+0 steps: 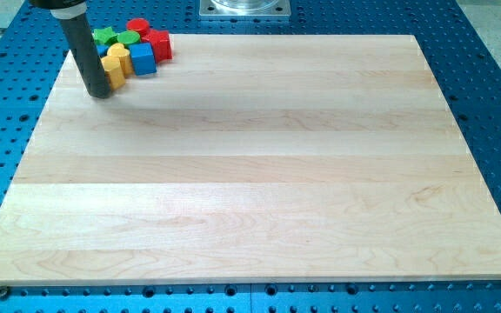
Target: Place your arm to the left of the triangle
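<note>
Several small blocks sit bunched in the board's top left corner. A green star-like block [104, 36] and a second green block [127, 39] lie at the back, with a red block [137, 27] behind them and another red block [160, 44] on the right. A blue block [143, 59] sits in front, with a yellow block [117, 57] and a second yellow block [113, 75] to its left. A sliver of another blue block [103, 50] shows beside the rod; its shape is unclear. My tip [99, 93] rests on the board, touching or nearly touching the lower yellow block's left side.
The wooden board [250, 174] lies on a blue perforated table [494, 87]. A metal mounting plate [244, 9] stands past the board's top edge. The board's left edge runs close to my tip.
</note>
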Available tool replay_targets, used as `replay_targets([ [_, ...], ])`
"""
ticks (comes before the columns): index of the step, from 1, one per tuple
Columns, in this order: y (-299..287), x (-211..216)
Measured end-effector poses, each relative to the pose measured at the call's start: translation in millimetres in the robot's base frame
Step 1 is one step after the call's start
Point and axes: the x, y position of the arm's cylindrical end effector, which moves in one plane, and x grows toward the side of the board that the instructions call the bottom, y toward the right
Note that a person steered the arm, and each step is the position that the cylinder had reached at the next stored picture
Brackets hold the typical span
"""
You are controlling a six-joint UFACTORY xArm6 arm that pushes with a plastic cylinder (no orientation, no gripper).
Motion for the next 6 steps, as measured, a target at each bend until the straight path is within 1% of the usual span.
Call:
replay_targets([
  [1,0,0],
  [2,9,16],
  [3,-42,48],
  [4,-80,43],
  [6,-80,-92],
])
